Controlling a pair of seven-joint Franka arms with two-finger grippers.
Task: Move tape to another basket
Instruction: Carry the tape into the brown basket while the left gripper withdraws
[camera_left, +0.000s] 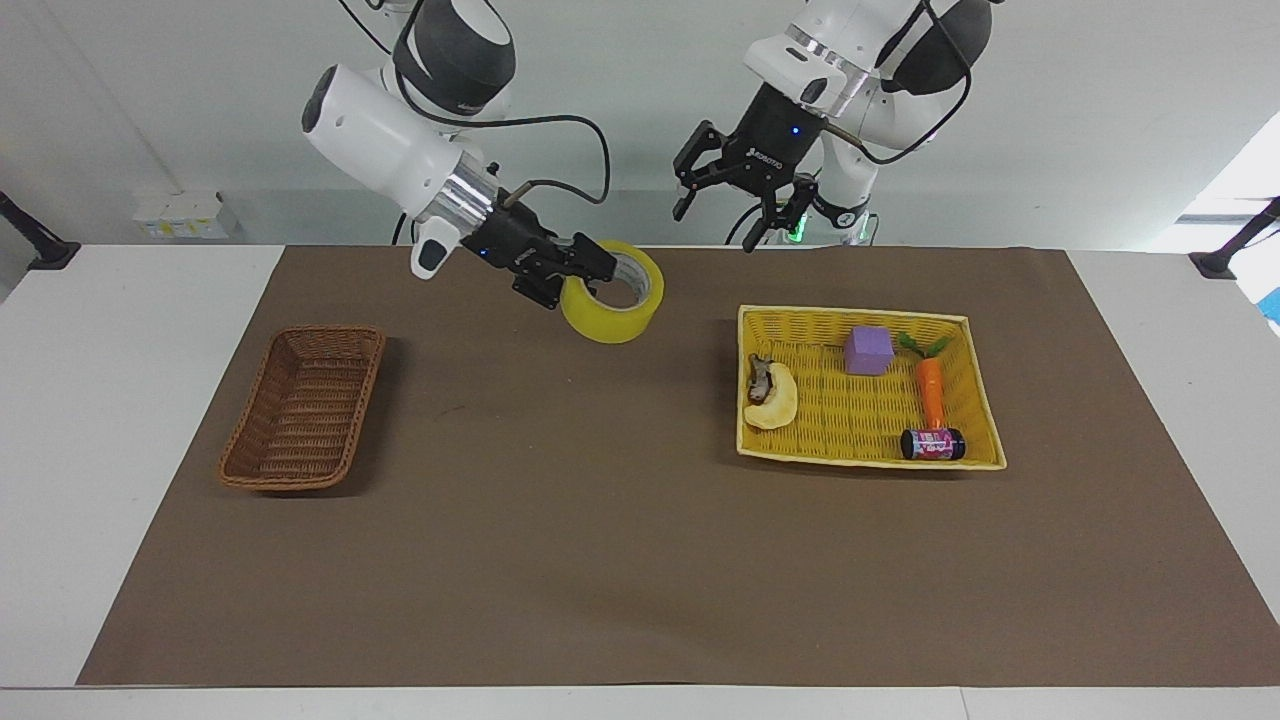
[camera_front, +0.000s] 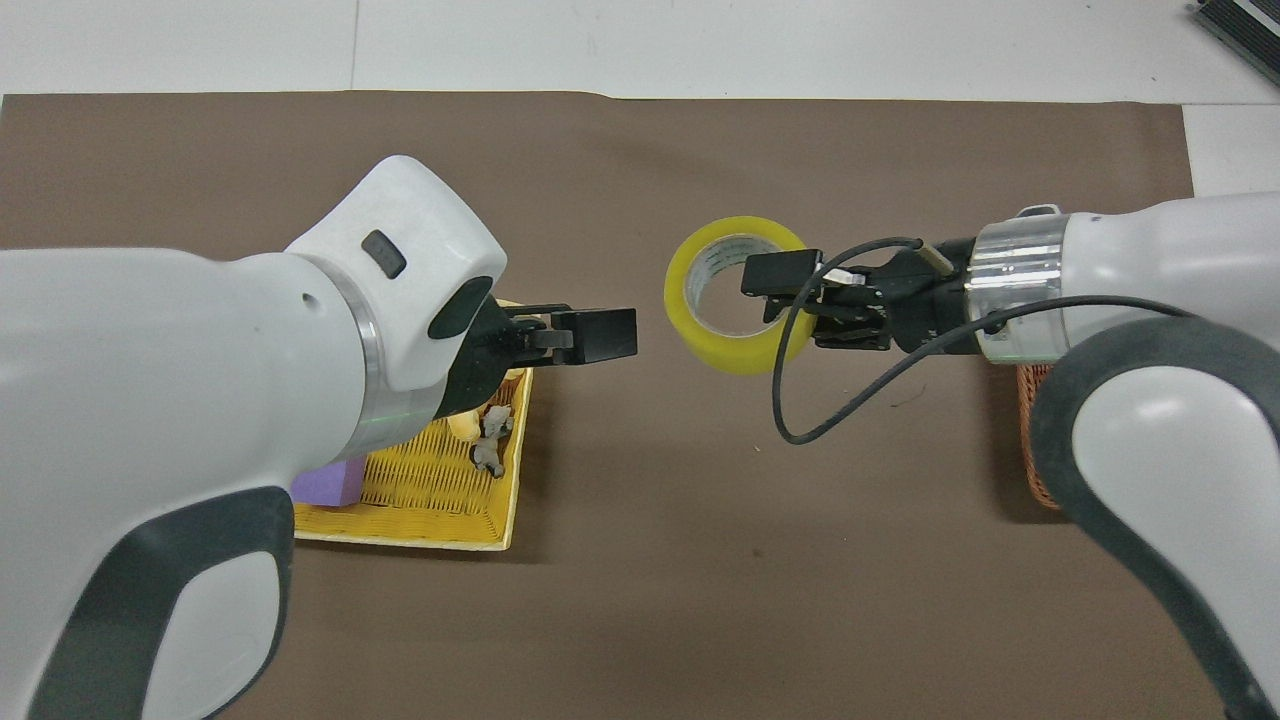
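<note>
carrying the tape (camera_left: 612, 292), clamped by its wall in the right end effector (camera_left: 585, 268), should stay level until over the basket (camera_left: 304, 407) at the worktop's right-arm end; left end effector (camera_left: 728, 207), wide, waits.

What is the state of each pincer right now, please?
Left pincer: open, holding nothing, up in the air.
Right pincer: closed on the tape, held above the brown mat.

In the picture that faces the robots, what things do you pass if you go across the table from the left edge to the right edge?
Brown basket → tape, held up by the right gripper → yellow basket, and in it: bread, purple block, carrot.
</note>
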